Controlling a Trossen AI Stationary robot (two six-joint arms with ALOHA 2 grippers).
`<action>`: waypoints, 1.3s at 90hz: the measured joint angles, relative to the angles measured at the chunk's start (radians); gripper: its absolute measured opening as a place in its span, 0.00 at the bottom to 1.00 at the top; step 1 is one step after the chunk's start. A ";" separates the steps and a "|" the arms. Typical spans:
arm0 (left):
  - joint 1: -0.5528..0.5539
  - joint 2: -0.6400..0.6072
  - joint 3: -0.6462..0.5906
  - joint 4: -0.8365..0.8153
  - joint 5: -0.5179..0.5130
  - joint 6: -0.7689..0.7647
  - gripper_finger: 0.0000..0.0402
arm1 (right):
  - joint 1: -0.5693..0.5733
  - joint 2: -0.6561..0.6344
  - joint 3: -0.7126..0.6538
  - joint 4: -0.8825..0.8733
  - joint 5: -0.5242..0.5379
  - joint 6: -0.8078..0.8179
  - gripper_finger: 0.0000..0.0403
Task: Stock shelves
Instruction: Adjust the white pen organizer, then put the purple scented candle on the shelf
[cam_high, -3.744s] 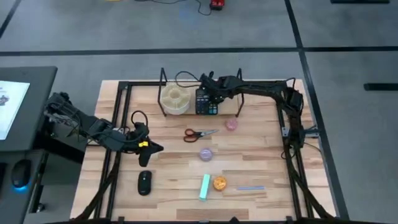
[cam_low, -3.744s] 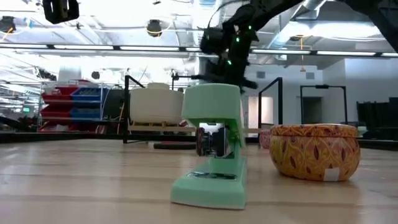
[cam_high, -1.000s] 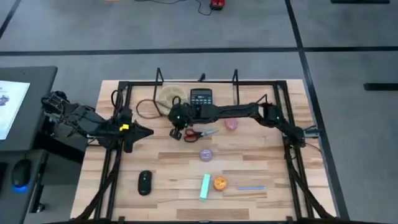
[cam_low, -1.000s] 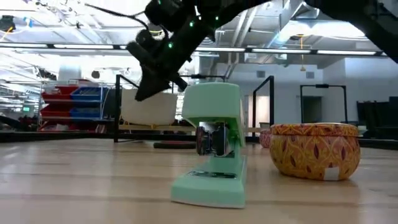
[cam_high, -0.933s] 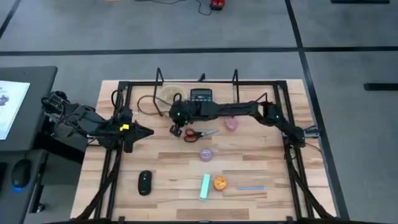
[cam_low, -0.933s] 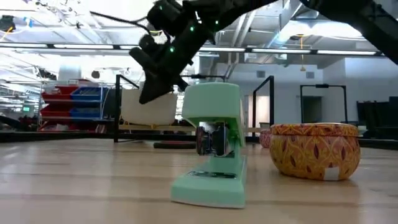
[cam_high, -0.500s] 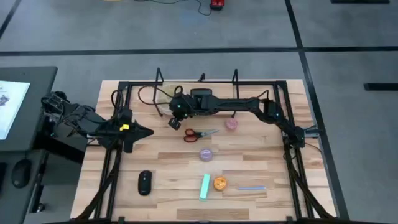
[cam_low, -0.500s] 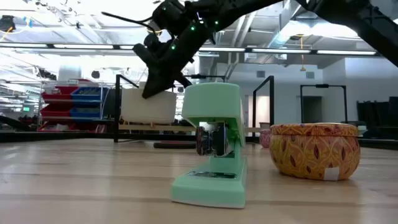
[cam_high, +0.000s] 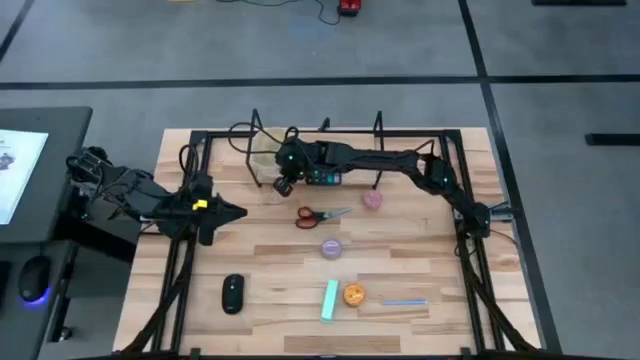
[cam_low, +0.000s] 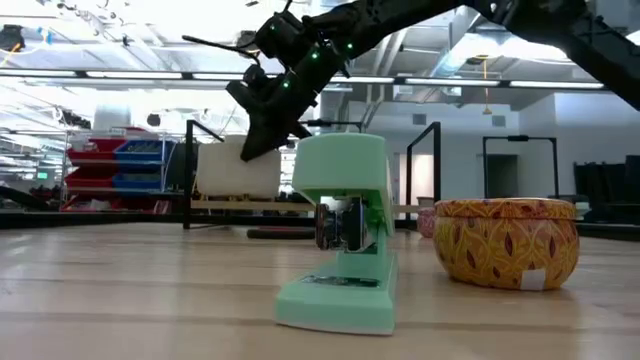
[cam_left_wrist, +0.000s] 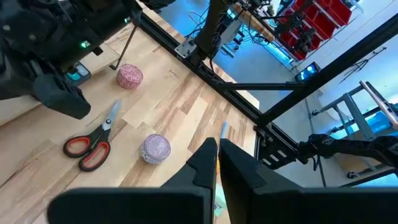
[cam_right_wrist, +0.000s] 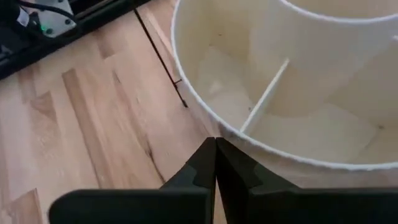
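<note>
Right gripper over the rack's left end, fingers pressed together, empty.

High view: my right gripper (cam_high: 283, 183) hovers at the rack (cam_high: 345, 163), at 12 o'clock on the table; calculator (cam_high: 325, 165) just at its 3 o'clock, scissors (cam_high: 320, 214) at 5. Left gripper (cam_high: 228, 213) waits at 9 o'clock, fingers together.
Low view: I hang above the rack plank, not touching.
Right wrist view: closed fingers (cam_right_wrist: 205, 168) aim at the divided tub's (cam_right_wrist: 298, 106) rim, probably to nudge it.
</note>
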 joint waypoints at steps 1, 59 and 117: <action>0.000 0.000 0.000 0.000 0.000 0.000 0.00 | 0.001 -0.002 0.000 -0.007 0.000 0.000 0.00; 0.000 0.015 0.000 -0.008 -0.004 0.088 0.00 | 0.240 -0.477 -0.091 -0.612 -0.049 -0.068 0.00; 0.000 0.147 0.000 -0.009 0.036 0.120 0.00 | 0.654 -0.592 -0.603 -0.201 -0.121 0.331 0.36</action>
